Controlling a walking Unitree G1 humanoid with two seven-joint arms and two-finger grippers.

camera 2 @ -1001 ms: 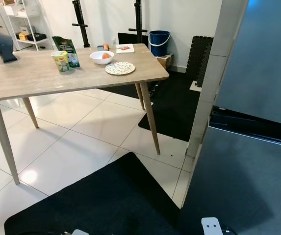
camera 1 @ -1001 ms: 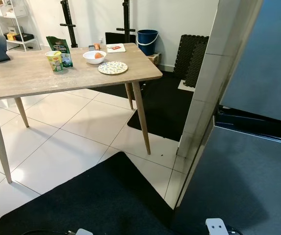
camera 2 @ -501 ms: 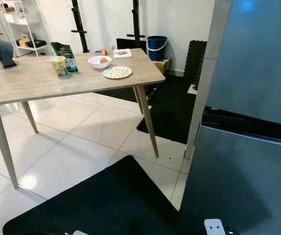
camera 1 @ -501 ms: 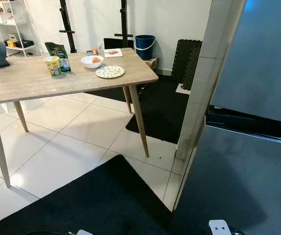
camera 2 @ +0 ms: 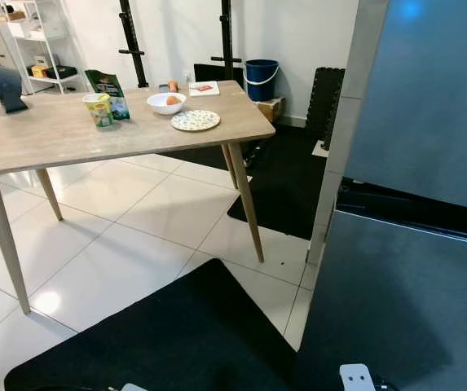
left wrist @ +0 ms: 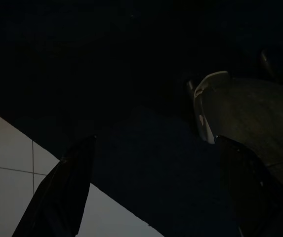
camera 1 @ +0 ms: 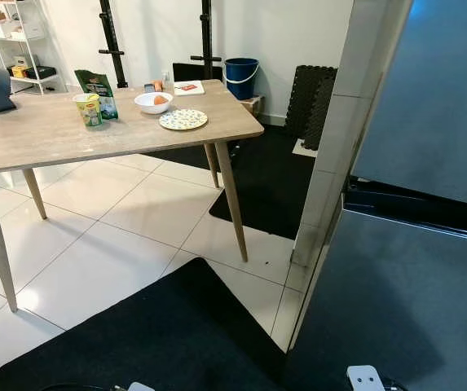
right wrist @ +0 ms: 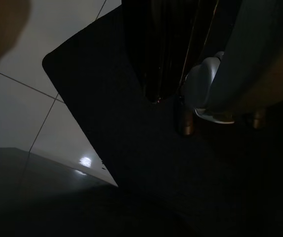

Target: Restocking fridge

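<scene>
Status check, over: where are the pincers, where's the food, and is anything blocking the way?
Left pincer open, hanging over black mat. Groceries on wooden table: white bowl, yellow cup, green bag. Closed fridge at right; white tile floor between.

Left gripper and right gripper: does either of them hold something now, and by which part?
The left gripper holds nothing: its two fingers stand apart over the black mat. For the right gripper, it cannot be told.

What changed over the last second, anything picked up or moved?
Only the camera shifted: the view panned slightly over the first half second, then held. Nothing was taken hold of or let go. On the table, the cup, green bag, bowl and plate stayed put.
</scene>
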